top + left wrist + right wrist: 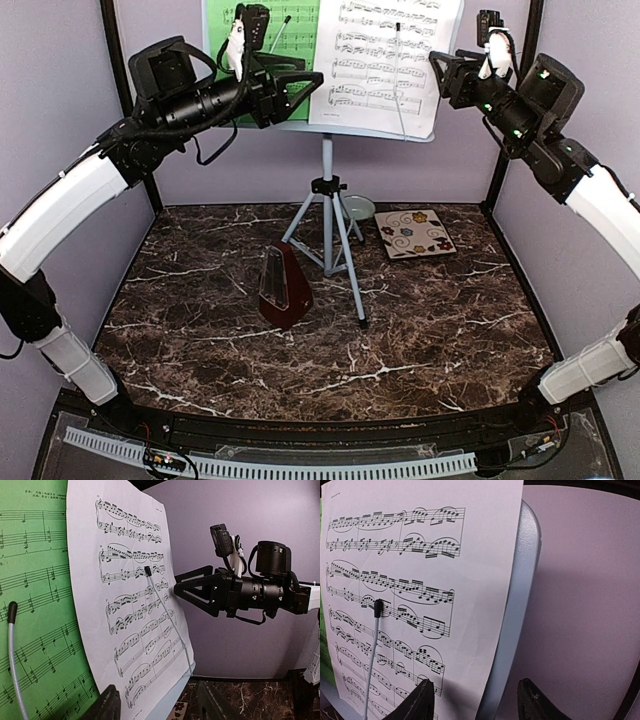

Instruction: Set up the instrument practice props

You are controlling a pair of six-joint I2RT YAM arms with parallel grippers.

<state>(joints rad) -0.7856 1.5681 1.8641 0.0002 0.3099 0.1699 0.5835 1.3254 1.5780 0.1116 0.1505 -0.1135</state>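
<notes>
Up on the desk (pixel 520 605), green sheet (pixel 290 35) and white sheet (pixel 385 60) sit under their wires (pixel 372 650); the metronome (pixel 285 290) stands on the surface (pixel 450 320) beside the legs (pixel 345 250). Left fingers (pixel 107 705) and right fingers (pixel 417 705) are apart, holding nothing. Draw both straight back, clear of paper edges.
</notes>
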